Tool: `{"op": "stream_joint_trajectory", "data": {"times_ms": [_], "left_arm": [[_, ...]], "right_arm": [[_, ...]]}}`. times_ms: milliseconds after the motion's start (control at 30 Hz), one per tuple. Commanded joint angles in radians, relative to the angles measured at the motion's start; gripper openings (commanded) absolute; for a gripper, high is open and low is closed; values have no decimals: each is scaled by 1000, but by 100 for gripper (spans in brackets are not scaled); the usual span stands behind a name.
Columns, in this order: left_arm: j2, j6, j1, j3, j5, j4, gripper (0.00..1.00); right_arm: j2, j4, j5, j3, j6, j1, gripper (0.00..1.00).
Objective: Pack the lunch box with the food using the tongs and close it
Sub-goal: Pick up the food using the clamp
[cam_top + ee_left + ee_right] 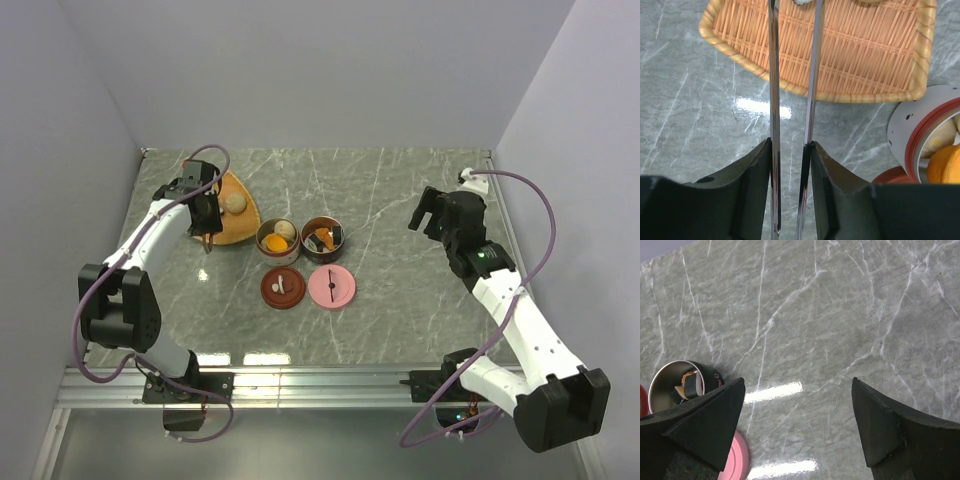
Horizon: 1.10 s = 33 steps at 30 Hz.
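**Left gripper**: black fingers pressed against the outer sides of the thin, pale metal two-armed tongs, pinching them. The two arms run almost parallel with a narrow gap between them, reaching out over the near edge of the orange fan-shaped woven plate. Their tips lie past the top of the wrist view. A beige round ball sits on the plate.

**Just right of the plate:** a round metal tin holding an orange chunk. A second round tin beside it, farther from the plate, holds dark rolls.

**Nearer the arm bases than the plate:** a brown-red round lid and a pink round lid, flat on the grey marbled table.

**Right gripper**: spread wide above the table, well to the right of the plate
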Motion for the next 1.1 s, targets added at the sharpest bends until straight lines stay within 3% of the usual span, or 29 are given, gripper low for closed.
{"op": "stream_joint_trajectory", "data": {"times_ms": [0,100,333,1067], "left_arm": [[-8,5,3,50,24,-27,39],[-24,2,3,52,30,-41,37],[-44,-26,3,87,53,-96,45],[-41,-52,3,79,64,-113,43]], "right_arm": [[8,41,-6,51,-14,-7,94],[17,46,-12,54,-14,-5,93],[35,52,-21,62,-13,-5,94],[43,55,-32,71,-43,-15,93]]}}
